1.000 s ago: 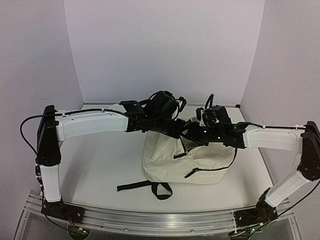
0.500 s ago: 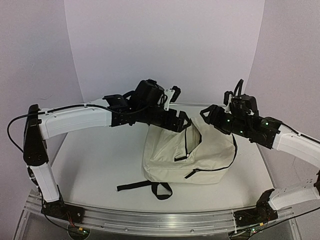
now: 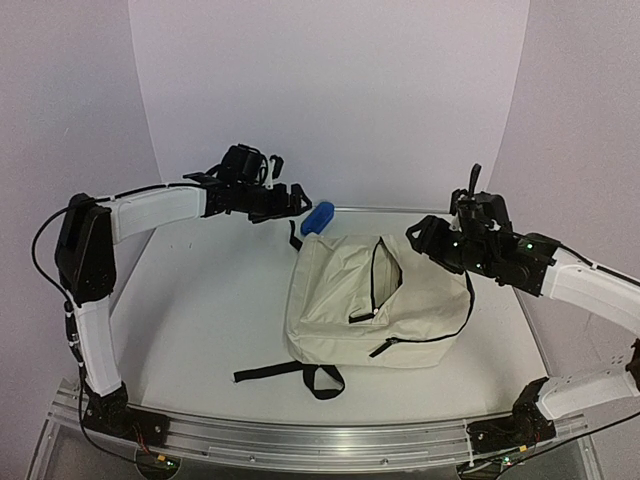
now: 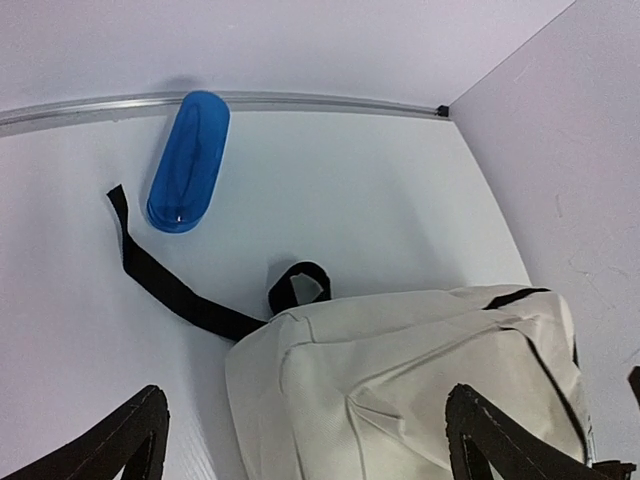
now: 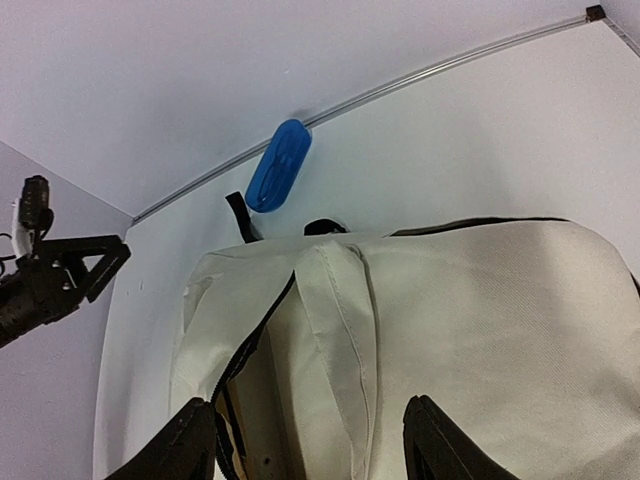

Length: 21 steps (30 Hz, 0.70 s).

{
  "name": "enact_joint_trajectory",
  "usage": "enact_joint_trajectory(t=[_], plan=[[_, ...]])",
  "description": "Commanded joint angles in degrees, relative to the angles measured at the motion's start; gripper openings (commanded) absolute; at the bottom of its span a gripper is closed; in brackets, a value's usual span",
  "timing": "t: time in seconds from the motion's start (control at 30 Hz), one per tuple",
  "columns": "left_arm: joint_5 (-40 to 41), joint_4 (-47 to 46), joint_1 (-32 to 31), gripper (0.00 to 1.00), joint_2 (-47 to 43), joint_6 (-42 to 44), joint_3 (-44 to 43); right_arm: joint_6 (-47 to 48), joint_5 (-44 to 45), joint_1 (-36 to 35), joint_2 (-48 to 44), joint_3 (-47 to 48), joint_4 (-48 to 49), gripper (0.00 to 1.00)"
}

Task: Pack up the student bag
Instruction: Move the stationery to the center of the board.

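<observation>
The bag [image 3: 400, 310] lies on the desk [image 3: 200, 320], below and between the left end effector [image 3: 292, 200] and the right end effector [image 3: 420, 240]. The case [image 3: 317, 217] lies just beyond the left end effector, behind the bag, at the desk's back edge.

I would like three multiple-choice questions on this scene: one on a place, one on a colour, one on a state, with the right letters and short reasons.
1. Where does the blue case lie? A inside the student bag; B on the table behind the bag; C in front of the bag.
2. What colour are the bag's straps? A black; B red; C cream.
3. The bag's main zip is: A fully shut; B open; C missing.
B: it rests beyond the bag. A: black on the white table. B: the opening gapes.
</observation>
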<state>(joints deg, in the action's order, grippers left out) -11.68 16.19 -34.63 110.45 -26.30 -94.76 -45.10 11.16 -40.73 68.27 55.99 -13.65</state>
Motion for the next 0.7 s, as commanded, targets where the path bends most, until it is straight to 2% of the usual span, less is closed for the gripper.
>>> enact_joint_trajectory(t=[0.0, 0.17, 0.43, 0.67], plan=[[-4.20, -4.11, 1.82, 0.97, 8.89, 2.52, -6.91, -3.64, 1.18, 0.27, 1.17, 2.46, -1.36, 0.62], [-4.34, -1.43, 2.27, 0.97, 20.62, 6.79, -17.73, -7.09, 0.41, 0.23, 2.06, 2.77, -2.34, 0.61], [-2.14, -6.29, 3.16, 0.97, 26.49, 10.15, -20.54, -11.64, -0.61, 0.25, 1.00, 1.75, -2.70, 0.60], [-2.12, -5.98, 3.26, 0.96, 36.12, 14.42, -30.37, -12.64, -2.16, 0.30, 1.80, 1.66, -2.70, 0.60]])
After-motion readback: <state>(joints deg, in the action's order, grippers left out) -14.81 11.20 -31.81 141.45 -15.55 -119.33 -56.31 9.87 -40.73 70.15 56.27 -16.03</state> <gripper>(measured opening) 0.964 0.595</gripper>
